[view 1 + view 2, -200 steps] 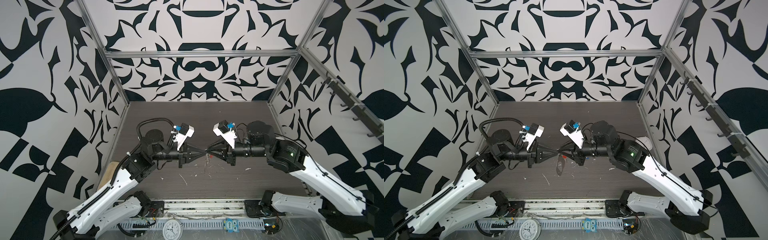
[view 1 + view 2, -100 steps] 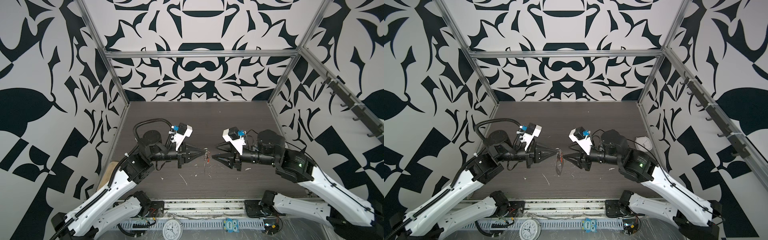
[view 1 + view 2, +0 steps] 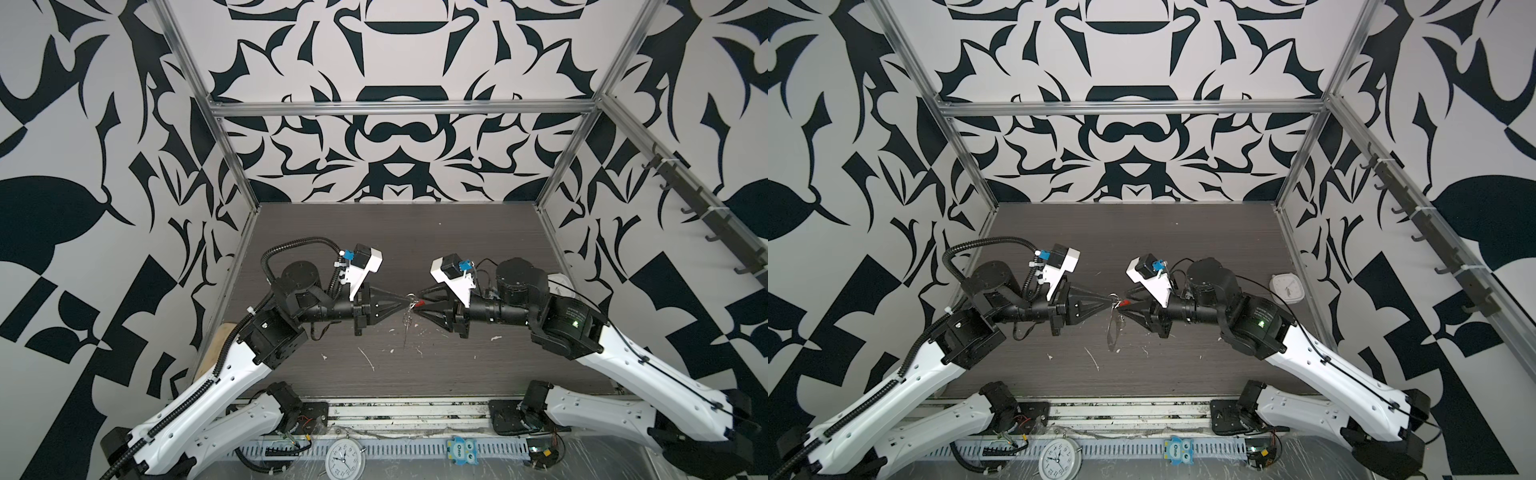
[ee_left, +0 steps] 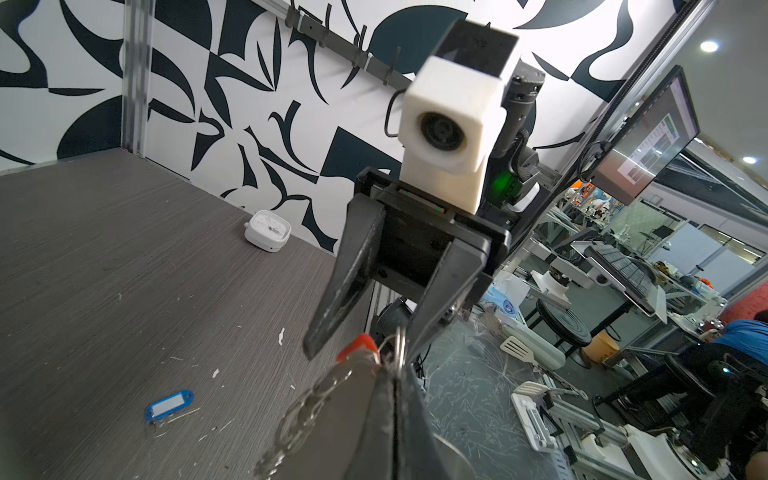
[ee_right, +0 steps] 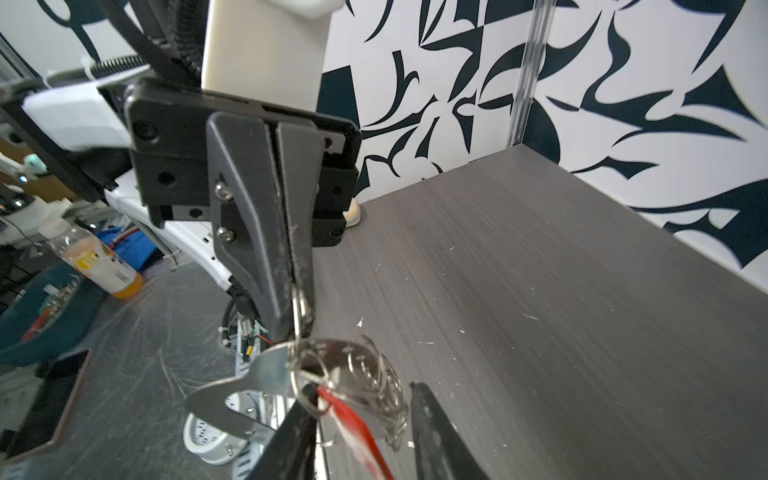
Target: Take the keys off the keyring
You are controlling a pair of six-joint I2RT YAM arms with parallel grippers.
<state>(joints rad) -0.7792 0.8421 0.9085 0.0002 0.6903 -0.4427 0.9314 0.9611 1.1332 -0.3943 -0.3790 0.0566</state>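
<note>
Keyring (image 5: 363, 372) stays pinched by left gripper (image 5: 293, 322); right gripper (image 4: 362, 338), back again, spreads around red key (image 5: 353, 419), likely regripping.

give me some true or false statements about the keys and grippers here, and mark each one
1. The left gripper is shut on a ring of the keyring. True.
2. The blue key hangs from the chain. False: it lies on the table, apart from the chain.
3. The right gripper is clamped fully shut. False: its jaws stand apart, with the red key between them.
4. A white clock sits on the table near the wall. True.
</note>
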